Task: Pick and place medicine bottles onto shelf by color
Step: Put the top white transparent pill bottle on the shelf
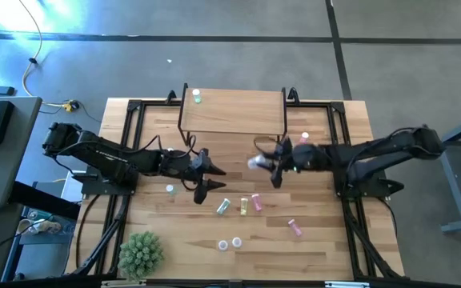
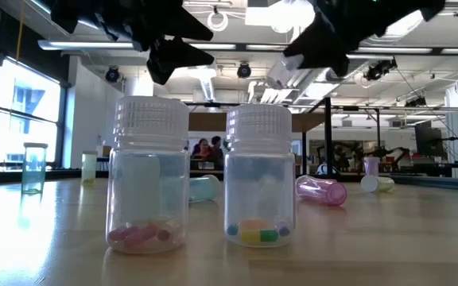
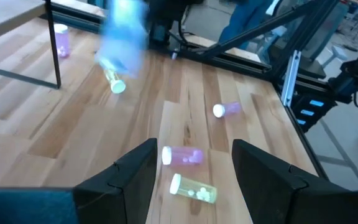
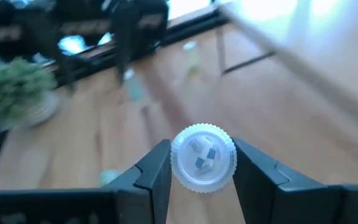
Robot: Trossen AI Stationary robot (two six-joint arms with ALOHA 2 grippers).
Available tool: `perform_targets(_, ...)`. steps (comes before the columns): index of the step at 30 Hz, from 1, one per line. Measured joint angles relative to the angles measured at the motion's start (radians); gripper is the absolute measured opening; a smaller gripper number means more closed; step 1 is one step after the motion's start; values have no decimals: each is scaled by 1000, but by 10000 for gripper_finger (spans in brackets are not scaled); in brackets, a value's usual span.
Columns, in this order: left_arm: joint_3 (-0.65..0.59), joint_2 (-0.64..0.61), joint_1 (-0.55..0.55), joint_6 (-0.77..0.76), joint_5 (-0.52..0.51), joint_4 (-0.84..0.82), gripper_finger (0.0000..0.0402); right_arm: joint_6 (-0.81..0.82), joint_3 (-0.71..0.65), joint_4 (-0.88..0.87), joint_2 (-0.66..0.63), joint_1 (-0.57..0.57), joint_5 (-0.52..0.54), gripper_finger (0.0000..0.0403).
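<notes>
Right gripper point(image 4: 202, 163) is clamping a pale capped bottle point(image 4: 202, 156) between its two fingers, cap facing the wrist cam. In the high view that gripper point(image 1: 276, 164) is sitting above the table just in front of the shelf point(image 1: 232, 110), bottle point(image 1: 258, 163) showing at its tip, clear of the tabletop point(image 1: 326, 240).

Left gripper point(image 1: 205, 178) is hanging over the table centre-left w/ fingers apart, gripping nothing; in its wrist view the gap between the fingers point(image 3: 131, 173) is showing bare wood and two lying bottles.

Shelf is carrying one white-capped green bottle point(image 1: 197, 97) near its far left corner. A further small bottle point(image 1: 304, 137) is standing on the table just beside the shelf's right end.

Loose bottles on the table: one upright point(image 1: 170, 190) near the left gripper; a green one point(image 1: 223, 206), a yellow one point(image 1: 244, 206) and a pink one point(image 1: 256, 203) lying close together at centre; another pink one point(image 1: 294, 227) lying further right; two upright white-capped ones point(image 1: 230, 242) nearer the front edge, side by side.

Spiky green plant ball point(image 1: 141, 254) is sitting at the front left corner, well apart from the bottles.
</notes>
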Motion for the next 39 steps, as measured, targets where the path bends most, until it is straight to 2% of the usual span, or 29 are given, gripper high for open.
perform_targets(9,0,0,0,0,0,-8,197,-96,314,-410,1,-256,80,128)
perform_targets(16,0,0,0,0,0,-18,197,-119,485,-586,30,-471,87,128)
perform_targets(20,0,0,0,0,0,-22,197,-126,563,-666,73,-560,43,128)
perform_targets(32,0,0,-9,-7,-15,-43,197,-182,707,-761,271,-635,-78,128)
perform_targets(39,0,0,-14,-7,-15,-55,197,-264,772,-818,391,-634,-87,128)
